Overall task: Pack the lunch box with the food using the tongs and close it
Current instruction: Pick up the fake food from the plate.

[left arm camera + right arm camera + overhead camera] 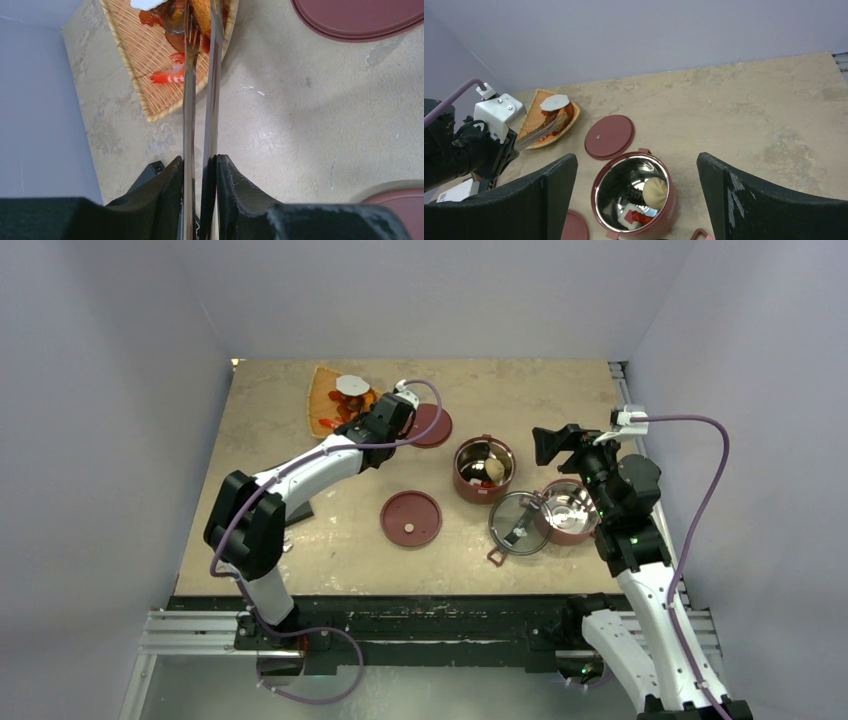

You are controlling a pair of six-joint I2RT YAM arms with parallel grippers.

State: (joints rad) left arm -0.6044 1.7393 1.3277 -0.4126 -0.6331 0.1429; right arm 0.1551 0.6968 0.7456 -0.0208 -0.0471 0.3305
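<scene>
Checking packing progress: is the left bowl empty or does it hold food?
Holds food: the open bowl shows a pale round piece and red bits inside.

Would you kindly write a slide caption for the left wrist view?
Left gripper holds the tongs, tips among food on the woven tray.

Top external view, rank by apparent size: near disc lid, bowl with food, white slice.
Largest, tied: near disc lid and bowl with food look about alike, so unranked.
Smallest: white slice, far smaller.
</scene>
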